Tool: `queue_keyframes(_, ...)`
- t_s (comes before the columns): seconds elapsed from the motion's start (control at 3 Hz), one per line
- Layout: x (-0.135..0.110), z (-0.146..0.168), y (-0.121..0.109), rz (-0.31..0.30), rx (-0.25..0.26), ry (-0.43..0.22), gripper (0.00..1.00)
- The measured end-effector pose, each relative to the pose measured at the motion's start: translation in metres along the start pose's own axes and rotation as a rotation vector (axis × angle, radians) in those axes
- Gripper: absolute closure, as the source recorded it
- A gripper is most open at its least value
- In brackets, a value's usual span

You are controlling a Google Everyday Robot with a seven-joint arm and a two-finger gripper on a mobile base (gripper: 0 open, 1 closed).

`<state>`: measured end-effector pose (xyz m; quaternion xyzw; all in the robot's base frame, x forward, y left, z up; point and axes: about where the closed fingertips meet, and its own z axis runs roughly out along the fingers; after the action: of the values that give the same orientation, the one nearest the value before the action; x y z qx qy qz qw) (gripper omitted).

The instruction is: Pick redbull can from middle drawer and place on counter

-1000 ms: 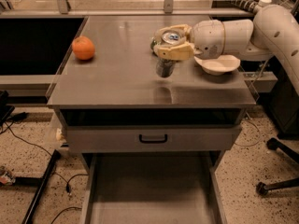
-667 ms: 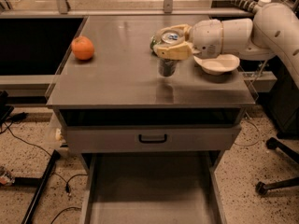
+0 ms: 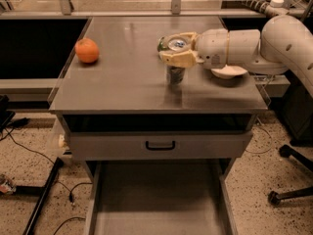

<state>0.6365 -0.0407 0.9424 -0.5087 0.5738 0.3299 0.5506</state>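
Note:
The redbull can (image 3: 175, 75) stands upright on the right half of the counter (image 3: 127, 82), its base at or just above the surface. My gripper (image 3: 177, 51) comes in from the right and is shut on the can's top, whose silver lid shows between the cream fingers (image 3: 172, 58). The middle drawer (image 3: 156, 204) is pulled out below, low in the view, and its grey floor holds nothing.
An orange (image 3: 87, 50) sits at the counter's left. A white bowl (image 3: 229, 72) lies under my arm at the right edge. Something green (image 3: 160, 44) peeks out behind the gripper. A closed drawer front with a black handle (image 3: 160, 145) is below the counter. Cables lie on the floor at left.

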Motion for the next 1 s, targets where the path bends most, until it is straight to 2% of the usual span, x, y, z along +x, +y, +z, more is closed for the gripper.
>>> queue_keyframes(0.33, 0.0066, 0.0026, 0.0035, 0.014, 0.045, -0.015, 1.00)
queue_keyframes(1.0, 0.0116, 0.0050, 0.0071, 0.027, 0.096, -0.029, 1.00)
